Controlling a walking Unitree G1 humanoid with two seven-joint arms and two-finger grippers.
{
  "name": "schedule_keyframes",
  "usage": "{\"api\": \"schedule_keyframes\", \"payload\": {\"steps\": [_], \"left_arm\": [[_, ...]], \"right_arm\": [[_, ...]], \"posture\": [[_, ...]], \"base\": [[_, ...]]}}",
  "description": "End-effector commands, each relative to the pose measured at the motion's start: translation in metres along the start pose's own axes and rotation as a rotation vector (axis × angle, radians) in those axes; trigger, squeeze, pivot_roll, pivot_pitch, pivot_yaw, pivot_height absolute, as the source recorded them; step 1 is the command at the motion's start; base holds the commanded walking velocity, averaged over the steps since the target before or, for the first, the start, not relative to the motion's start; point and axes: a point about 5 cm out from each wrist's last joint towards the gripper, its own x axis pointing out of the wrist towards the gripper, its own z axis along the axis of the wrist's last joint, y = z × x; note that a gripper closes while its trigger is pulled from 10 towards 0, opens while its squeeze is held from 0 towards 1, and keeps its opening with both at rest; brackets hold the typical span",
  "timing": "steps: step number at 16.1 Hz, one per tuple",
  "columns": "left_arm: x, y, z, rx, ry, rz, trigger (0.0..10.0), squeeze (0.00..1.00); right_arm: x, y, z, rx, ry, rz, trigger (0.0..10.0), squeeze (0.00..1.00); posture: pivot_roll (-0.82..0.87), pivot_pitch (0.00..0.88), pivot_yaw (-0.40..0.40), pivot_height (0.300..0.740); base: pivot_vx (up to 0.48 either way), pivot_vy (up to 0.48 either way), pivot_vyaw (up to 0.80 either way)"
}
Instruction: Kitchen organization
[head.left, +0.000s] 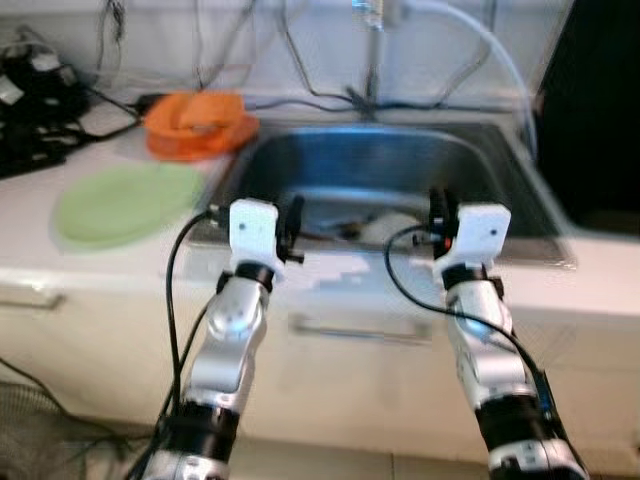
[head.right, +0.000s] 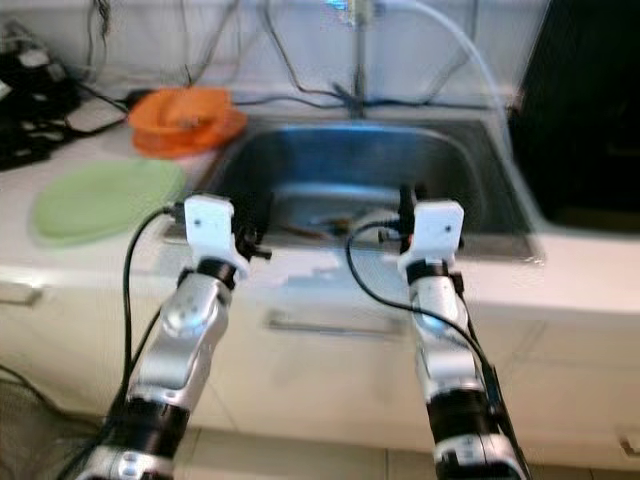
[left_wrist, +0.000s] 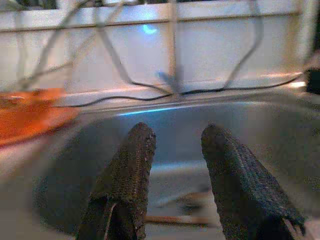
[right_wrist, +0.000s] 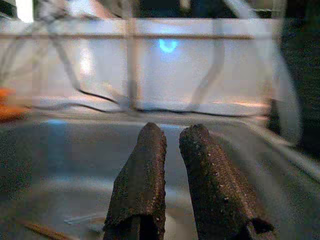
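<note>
A steel sink (head.left: 380, 160) is set in the white counter straight ahead. On its floor lie a white dish (head.left: 390, 228) and thin stick-like utensils (left_wrist: 170, 219), blurred. An orange bowl (head.left: 198, 122) stands on the counter at the sink's back left corner, and a flat green plate (head.left: 125, 203) lies nearer, to the left. My left gripper (head.left: 293, 225) hovers over the sink's front rim, open and empty (left_wrist: 177, 135). Over the same rim further right, my right gripper (head.left: 438, 215) has its fingers nearly together with nothing between them (right_wrist: 172, 132).
A faucet (head.left: 372, 40) rises behind the sink, with cables and a hose along the wall. Black gear (head.left: 30, 110) is piled at the far left of the counter. A dark appliance (head.left: 600, 110) stands to the right. A drawer handle (head.left: 355, 328) is below the sink.
</note>
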Motion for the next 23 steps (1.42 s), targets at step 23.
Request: {"api": "schedule_keyframes", "payload": {"steps": [23], "left_arm": [[-0.001,0.005,-0.004,-0.004,0.016,0.019,10.0,0.0]], "right_arm": [[0.002,0.003,-0.001,0.003,0.012,0.019,10.0,0.0]], "posture": [[0.06,0.038,0.054,0.74]], "base": [[-0.155,0.0,0.0]]}}
